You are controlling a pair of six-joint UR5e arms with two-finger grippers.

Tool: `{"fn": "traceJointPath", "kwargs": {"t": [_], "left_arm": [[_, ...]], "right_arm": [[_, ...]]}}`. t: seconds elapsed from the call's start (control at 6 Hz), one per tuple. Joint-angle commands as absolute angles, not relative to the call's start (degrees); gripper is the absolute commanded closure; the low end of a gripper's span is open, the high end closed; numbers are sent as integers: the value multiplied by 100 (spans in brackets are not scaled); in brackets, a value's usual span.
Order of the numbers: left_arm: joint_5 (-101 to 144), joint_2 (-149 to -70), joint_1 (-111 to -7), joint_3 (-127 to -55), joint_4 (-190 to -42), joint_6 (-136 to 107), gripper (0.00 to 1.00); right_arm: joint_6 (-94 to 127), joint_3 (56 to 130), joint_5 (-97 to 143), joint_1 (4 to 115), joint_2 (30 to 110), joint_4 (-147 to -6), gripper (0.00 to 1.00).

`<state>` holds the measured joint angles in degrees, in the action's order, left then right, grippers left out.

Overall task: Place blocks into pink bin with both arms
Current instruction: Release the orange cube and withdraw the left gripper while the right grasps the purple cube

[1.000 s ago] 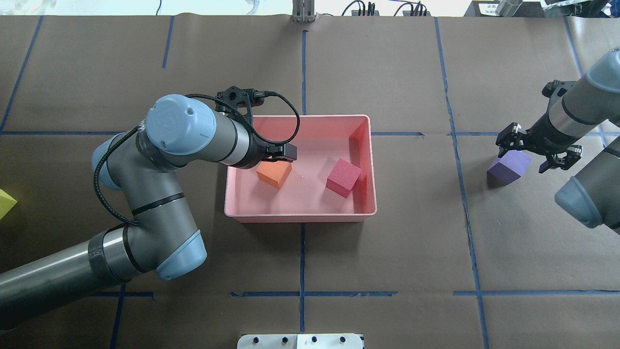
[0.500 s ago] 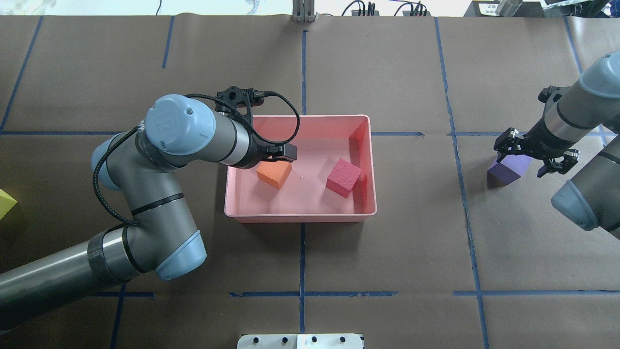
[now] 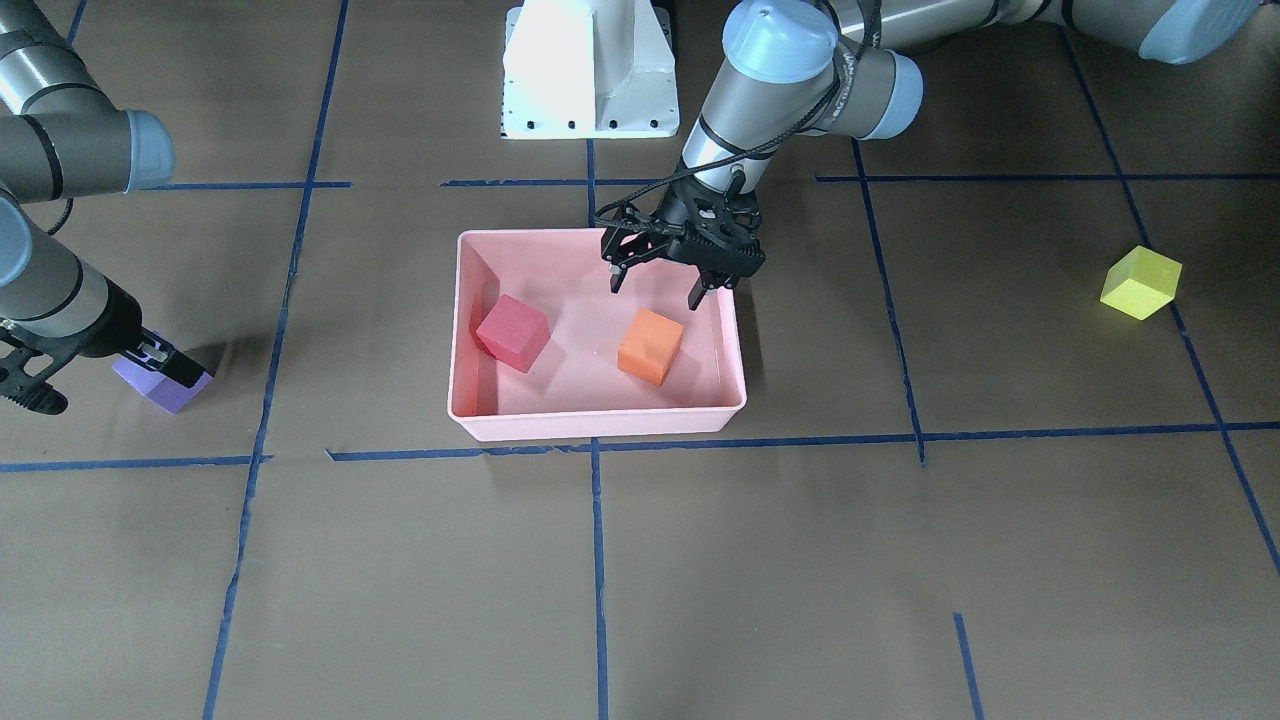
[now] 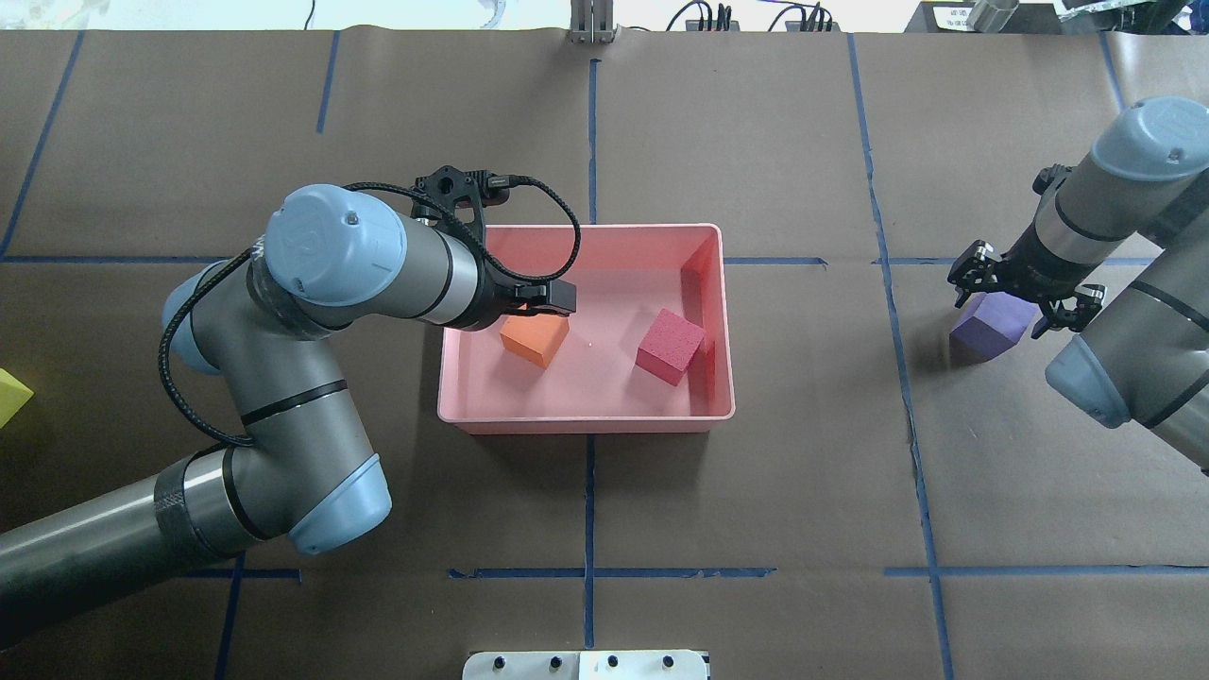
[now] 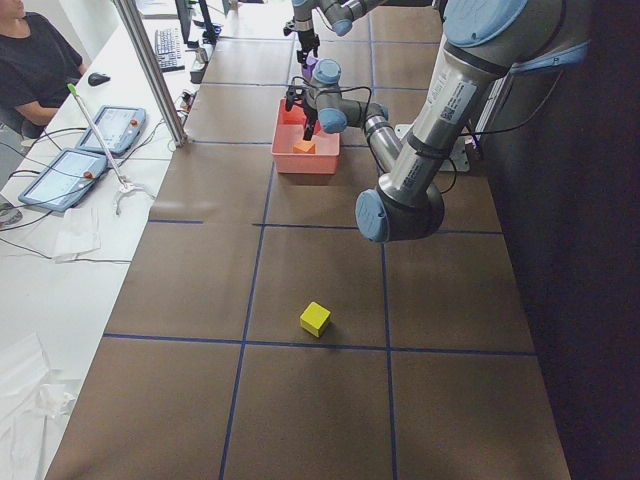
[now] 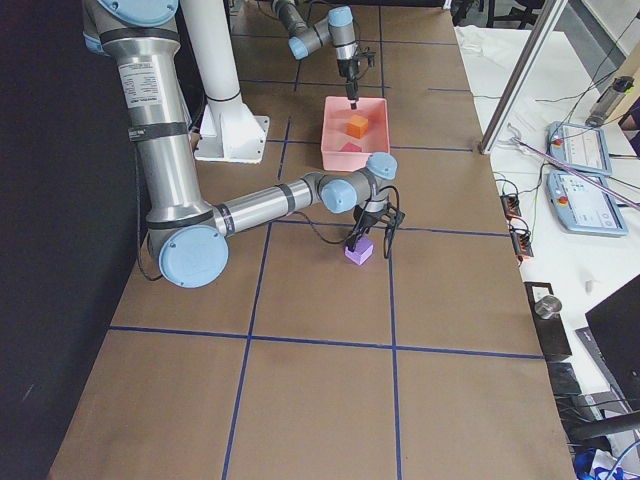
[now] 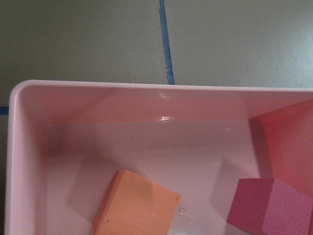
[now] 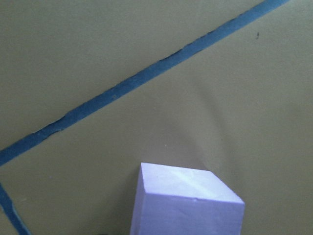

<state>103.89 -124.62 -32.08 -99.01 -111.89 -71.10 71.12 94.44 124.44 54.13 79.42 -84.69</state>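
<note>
Under the left gripper (image 3: 653, 290), in the front view, sits the orange block (image 3: 650, 346) on the floor of the pink bin (image 3: 595, 425). The gripper's two fingers are spread apart and hold nothing. They hang well above the block and do not touch it. The red-pink block (image 3: 512, 332) is in the bin too, off to one side of this gripper. The yellow-green block (image 3: 1140, 282) is well apart on its other side, out on the brown table (image 3: 800, 560).

From overhead, the right gripper (image 4: 1001, 312) is down low at the purple block (image 4: 992, 329), far from the bin. Its fingers are spread wide with the block between them. I cannot tell if they touch it.

From the table's left end, the yellow-green block sits alone, a long way from the left gripper, which is over the bin.

From the table's right end, the purple block sits on the table right under the right gripper.

The left wrist camera looks down into the bin. The orange block is below it and the red-pink block is off to the side, apart from it.

The right wrist camera shows the purple block close below, with a blue tape line (image 8: 122, 88) on the table past it.
</note>
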Motion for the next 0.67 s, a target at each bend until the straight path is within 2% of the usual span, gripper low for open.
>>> {"fn": "traceJointPath", "kwargs": {"t": [0.0,0.33,0.5], "left_arm": [[10389,-12393,-3217,-10054,-11154,-7102,0],[10389,-12367,-3243,-10264,-11066,-7110,0],[10397,-12001,-3261,-10796,-11074,-7102,0]], "right_arm": [[7145,9343,12340,5414,7945,-8473,4],[7267,9237,12252,5405,7937,-8464,8],[7547,9263,12191,5310,7928,-8464,15]]}}
